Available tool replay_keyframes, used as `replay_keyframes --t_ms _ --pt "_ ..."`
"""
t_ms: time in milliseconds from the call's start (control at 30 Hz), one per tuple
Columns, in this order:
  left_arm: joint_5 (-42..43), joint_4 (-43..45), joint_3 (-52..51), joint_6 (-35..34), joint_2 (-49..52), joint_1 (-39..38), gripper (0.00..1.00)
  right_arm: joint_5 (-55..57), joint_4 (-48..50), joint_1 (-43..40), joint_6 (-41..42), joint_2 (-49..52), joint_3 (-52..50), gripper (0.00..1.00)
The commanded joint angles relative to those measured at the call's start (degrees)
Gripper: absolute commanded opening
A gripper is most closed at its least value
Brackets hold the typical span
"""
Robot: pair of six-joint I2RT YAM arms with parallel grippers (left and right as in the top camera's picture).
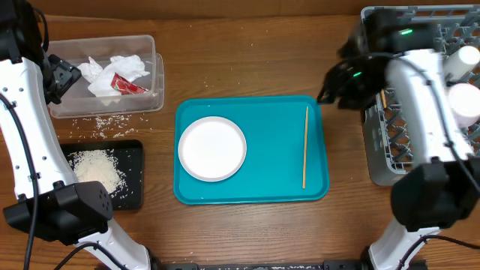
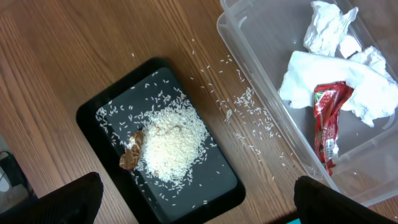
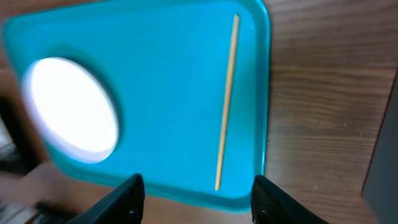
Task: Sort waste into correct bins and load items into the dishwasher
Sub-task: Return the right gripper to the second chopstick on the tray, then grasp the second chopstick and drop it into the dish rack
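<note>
A round white plate [image 1: 212,148] [image 3: 71,109] and one thin wooden chopstick [image 1: 305,146] [image 3: 227,102] lie on the teal tray [image 1: 270,180]. My right gripper [image 1: 328,88] [image 3: 199,202] hovers open and empty over the tray's right edge, beside the grey dish rack [image 1: 379,142]. The clear tub [image 1: 157,67] [image 2: 261,81] holds white tissue [image 2: 323,74] and a red wrapper [image 2: 326,118]. The black tray [image 1: 133,180] [image 2: 211,180] carries a rice pile [image 2: 171,143] and a brown scrap [image 2: 132,151]. My left gripper [image 1: 64,79] [image 2: 199,211] is wide open near the tub, holding nothing.
Loose rice grains [image 1: 105,124] [image 2: 249,109] are scattered on the wooden table between tub and black tray. White cups or bowls [image 1: 465,82] stand in the rack at the right edge. Both arm bases sit along the near table edge.
</note>
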Motion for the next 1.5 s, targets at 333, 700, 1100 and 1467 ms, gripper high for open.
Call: replay_keyframes --t_ms 333,700,1100,1467 --pt "-0.96 0.11 0.52 0.46 -0.26 0.2 1.0 16.79 28.57 12.76 16.46 -0.35 -29.81 0.49" --pt "-0.98 0.11 0.52 0.46 -0.26 0.2 1.0 16.79 36.04 12.76 17.31 -0.35 -37.18 0.32" --pt "-0.96 0.17 0.52 0.46 -0.26 0.2 1.0 16.83 24.5 10.21 15.8 -0.52 -20.9 0.04" --pt "-0.96 0.17 0.52 0.46 -0.26 0.2 1.0 15.28 15.65 -5.81 -9.73 -0.52 8.24 0.04"
